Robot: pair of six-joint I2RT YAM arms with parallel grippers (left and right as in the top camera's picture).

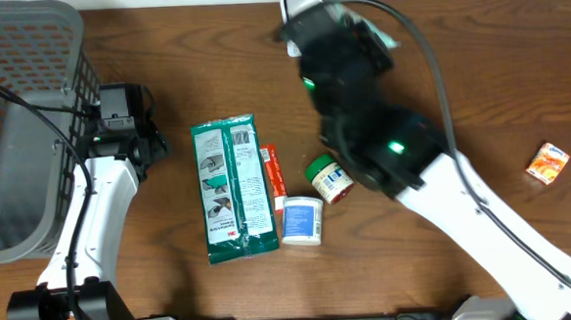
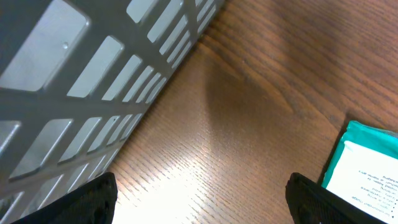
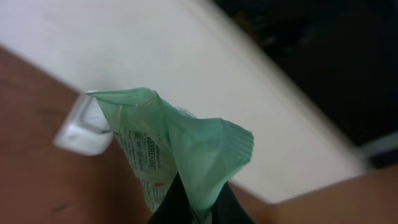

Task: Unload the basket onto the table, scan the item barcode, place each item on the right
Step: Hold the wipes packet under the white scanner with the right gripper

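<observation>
Right gripper (image 3: 198, 203): jaws nearly together, pinching the lower edge of a green packet (image 3: 180, 146). The packet stands up out of the fingers, crumpled, with dark print on one face. I cannot read the print, and I cannot pick out a barcode.

Just beyond the packet, in the wrist view, a white device (image 3: 83, 129) sits on the bench (image 3: 37, 186) near its far edge, with a pale wall behind. From above, my right arm covers most of this; only the white device shows at the top edge, with a sliver of green beside the wrist.

Left gripper (image 2: 202, 202): jaws wide apart, nothing between them, hovering over bare wood. It hangs just beside the wall of a grey basket (image 2: 93, 81) on the bench's left side.

Mid-bench, lying flat and close together:
- large green pack (image 1: 232, 187), its corner also in the left wrist view
- orange tube (image 1: 271, 171), against the pack's right edge
- white tub (image 1: 301, 221)
- green-capped bottle (image 1: 328, 177), on its side

Far right, well apart: a small orange sachet (image 1: 548, 162).
</observation>
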